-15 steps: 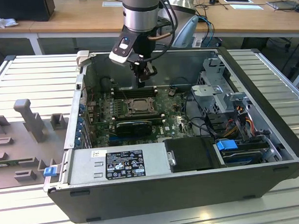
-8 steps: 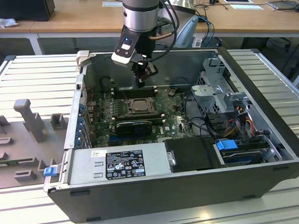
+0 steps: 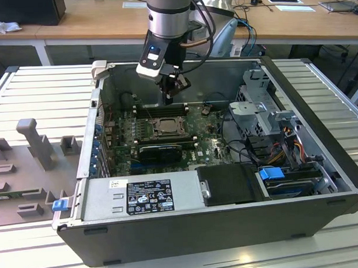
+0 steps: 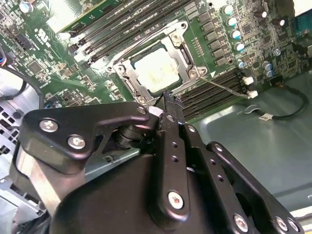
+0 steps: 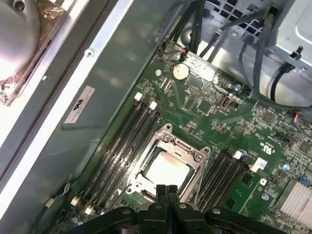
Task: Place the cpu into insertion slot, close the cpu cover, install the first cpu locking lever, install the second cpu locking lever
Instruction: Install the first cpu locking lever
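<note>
Off at the exterior view's left, grey fixture blocks on the slatted table, well apart from the work. Further right, open computer case lying on its side, green motherboard on its floor. Near the board's middle, insertion slot flanked by black memory slots, with the cpu already seated inside: small flat square, pale silver-beige top, bright under the light, level with its surround. Framed by the cpu cover, thin silver plate with cut-out middle, seemingly down flat around the chip. Just over the slot's far edge in the exterior view, gripper, fingers pressed together with nothing seen between them, tips close to the socket rim; touching or not, cannot tell. Judged as placing done, cover likely shut, lever work in hand. Thin wire locking lever angling out from a socket corner across the memory slots, apparently not tucked home. By the look of it, calls for a steady push along the wire, clear of chip and slots. Further right, drive cage and cables.
</note>
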### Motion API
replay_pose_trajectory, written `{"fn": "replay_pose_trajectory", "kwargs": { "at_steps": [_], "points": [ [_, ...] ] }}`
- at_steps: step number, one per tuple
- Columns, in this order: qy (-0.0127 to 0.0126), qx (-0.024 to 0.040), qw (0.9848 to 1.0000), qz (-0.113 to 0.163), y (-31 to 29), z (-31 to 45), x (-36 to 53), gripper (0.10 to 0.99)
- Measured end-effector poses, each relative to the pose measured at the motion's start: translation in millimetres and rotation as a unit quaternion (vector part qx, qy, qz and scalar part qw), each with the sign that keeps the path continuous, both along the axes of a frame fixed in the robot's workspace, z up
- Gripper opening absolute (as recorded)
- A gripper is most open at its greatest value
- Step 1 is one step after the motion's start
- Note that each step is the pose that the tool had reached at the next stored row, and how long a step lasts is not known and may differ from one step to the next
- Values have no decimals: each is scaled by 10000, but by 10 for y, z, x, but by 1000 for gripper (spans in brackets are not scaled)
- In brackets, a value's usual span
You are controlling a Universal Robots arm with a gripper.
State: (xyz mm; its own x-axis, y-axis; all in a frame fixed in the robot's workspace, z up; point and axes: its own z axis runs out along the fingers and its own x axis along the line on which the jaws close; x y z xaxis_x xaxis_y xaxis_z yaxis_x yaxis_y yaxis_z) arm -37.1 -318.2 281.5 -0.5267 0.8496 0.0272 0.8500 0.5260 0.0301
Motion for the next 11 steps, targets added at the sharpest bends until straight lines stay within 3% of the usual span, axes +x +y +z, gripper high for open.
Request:
{"fn": "replay_pose_trajectory", "kwargs": {
  "at_steps": [6, 11],
  "points": [
    [0, 0, 9987, 508, 0, 0, 0, 106],
    [0, 0, 9959, 899, 0, 0, 0, 106]
  ]
}}
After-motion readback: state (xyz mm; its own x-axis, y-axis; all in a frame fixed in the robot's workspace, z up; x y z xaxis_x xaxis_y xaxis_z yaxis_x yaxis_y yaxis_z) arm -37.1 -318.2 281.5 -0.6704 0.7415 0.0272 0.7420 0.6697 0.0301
